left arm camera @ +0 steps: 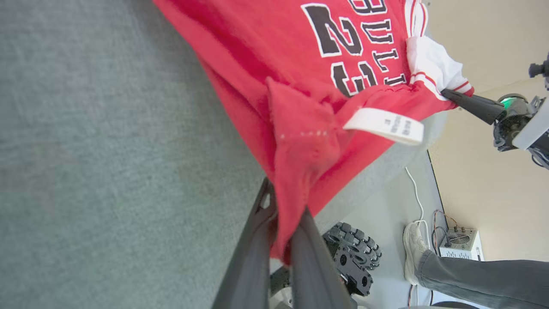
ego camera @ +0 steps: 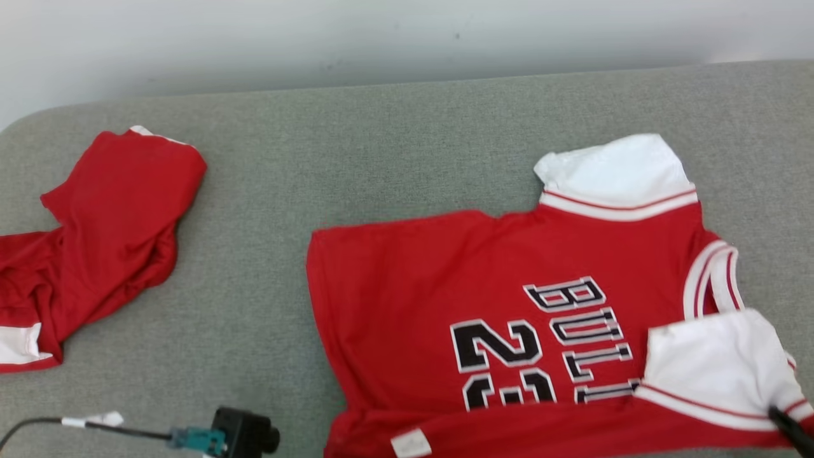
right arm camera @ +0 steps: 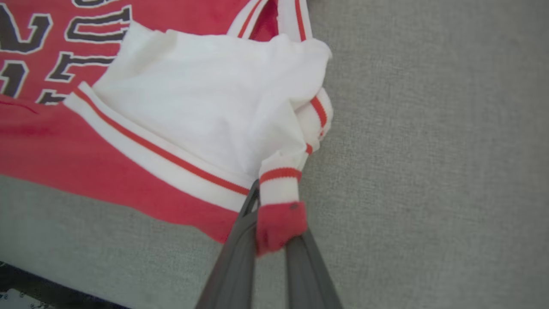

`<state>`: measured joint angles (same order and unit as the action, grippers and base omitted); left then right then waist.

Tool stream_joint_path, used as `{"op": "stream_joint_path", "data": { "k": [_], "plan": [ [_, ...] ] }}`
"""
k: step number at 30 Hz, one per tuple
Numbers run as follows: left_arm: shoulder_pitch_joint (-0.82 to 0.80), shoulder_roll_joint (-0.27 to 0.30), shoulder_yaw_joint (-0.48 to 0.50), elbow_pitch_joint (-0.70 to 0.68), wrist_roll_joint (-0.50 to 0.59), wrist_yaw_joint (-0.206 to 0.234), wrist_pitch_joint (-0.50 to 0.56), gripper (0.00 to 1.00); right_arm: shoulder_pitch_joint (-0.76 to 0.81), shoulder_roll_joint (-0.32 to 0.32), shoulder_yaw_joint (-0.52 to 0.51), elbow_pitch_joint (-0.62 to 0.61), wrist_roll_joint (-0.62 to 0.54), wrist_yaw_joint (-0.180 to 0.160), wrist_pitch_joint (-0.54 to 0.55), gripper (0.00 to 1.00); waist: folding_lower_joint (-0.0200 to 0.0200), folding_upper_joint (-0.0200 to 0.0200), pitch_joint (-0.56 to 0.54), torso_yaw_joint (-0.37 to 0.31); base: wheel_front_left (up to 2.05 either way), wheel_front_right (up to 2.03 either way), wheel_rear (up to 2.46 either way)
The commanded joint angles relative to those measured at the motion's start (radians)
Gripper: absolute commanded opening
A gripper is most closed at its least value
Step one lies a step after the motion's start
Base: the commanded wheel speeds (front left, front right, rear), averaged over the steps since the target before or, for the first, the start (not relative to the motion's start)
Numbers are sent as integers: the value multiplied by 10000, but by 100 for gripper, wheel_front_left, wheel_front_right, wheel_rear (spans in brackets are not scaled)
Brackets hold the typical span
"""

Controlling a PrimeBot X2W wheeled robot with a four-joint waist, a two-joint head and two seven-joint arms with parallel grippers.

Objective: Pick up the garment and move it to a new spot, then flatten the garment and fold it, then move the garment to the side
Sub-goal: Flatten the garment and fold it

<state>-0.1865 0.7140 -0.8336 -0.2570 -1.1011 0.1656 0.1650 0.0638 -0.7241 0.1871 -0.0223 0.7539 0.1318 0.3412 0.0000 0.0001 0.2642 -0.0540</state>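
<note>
One red jersey (ego camera: 483, 299) with white sleeves and black lettering lies print-up on the right half of the grey padded surface (ego camera: 381, 140). It lies sideways in the head view, with its collar toward the right and its hem toward the middle. The side nearest the robot is turned up off the padding, so a white label (ego camera: 410, 443) on the inside shows.

The left gripper (left arm camera: 285, 201) is clamped on the near hem corner. Its two dark fingers are pressed together, with a bunched fold of red cloth pinched between them and spilling over their tips. From there the cloth runs taut up to the label and the printed number.

The right gripper (right arm camera: 276, 214) is clamped on the near sleeve (right arm camera: 206, 98). It pinches the red edge just below the striped white trim, so the sleeve is drawn into a narrow neck at the fingertips. In the head view this gripper sits at the lower right corner, at the sleeve's base by the shoulder.

A second red garment (ego camera: 108, 248) lies crumpled at the left of the padding, well apart from the jersey. A small black device (ego camera: 245, 432) with a teal plug and a cable sits at the near edge between the two. Beyond the padding's edge, the left wrist view shows a person's white shoe (left arm camera: 411, 253) on the floor beside a small grey box (left arm camera: 461, 242).
</note>
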Motion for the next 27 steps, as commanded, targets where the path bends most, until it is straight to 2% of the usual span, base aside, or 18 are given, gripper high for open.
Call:
{"op": "stream_joint_path", "data": {
  "k": [1, 4, 7, 8, 9, 10, 11, 12, 15, 18, 21, 27],
  "plan": [
    [271, 126, -17, -217, -225, 81, 26, 0, 342, -196, -111, -144, 241, -23, 231, 0, 0, -1, -41, -21, 0, 0, 0],
    [624, 22, -118, -401, -379, 207, 24, 0, 913, -393, -302, -365, 564, -23, 708, 0, 0, -1, -49, -32, 0, 0, 0],
    [737, -236, -227, 46, -427, 364, -1, 0, 1127, -252, -371, -242, 359, -23, 884, 0, 0, -1, -48, -36, 0, 0, 0],
    [738, -350, -217, 263, -472, 389, -60, 18, 1115, -141, -337, -162, 247, -23, 871, 4, 0, -1, -54, -34, 0, 0, 0],
    [706, -449, -170, 524, -492, 420, -130, 40, 1058, -27, -315, -57, 118, -23, 851, 24, 0, -1, -64, -33, 0, 0, 0],
    [644, -525, -170, 770, -445, 444, -189, 95, 991, 78, -275, 35, 8, -25, 841, 39, 0, -1, -73, -32, 0, 0, 0],
    [562, -590, -194, 996, -347, 455, -225, 100, 914, 201, -217, 122, -36, -23, 860, 68, 0, -1, -85, -29, 0, 0, 0],
    [494, -656, -193, 1196, -288, 458, -295, 100, 850, 303, -169, 184, -69, -23, 862, 100, 0, -1, -100, -21, 0, 0, 0],
    [423, -782, -94, 1592, -292, 410, -432, 100, 827, 447, -103, 320, -79, -23, 876, 100, 0, -1, -147, 15, 0, 0, 0],
    [428, -616, 87, 1656, -289, 404, -613, 100, 921, 325, -301, 327, -34, -23, 812, 100, 0, -1, -178, 47, 0, 0, 0],
    [541, -314, 231, 1415, -165, 530, -730, 100, 1032, 172, -692, 152, 184, -23, 742, 100, 0, -1, -162, 79, 0, 0, 0],
    [556, 489, 725, 540, -47, 978, -835, 100, 812, -264, -1824, -978, 865, -23, 874, 100, 0, -1, 113, 117, 0, 0, 0]
  ]
}}
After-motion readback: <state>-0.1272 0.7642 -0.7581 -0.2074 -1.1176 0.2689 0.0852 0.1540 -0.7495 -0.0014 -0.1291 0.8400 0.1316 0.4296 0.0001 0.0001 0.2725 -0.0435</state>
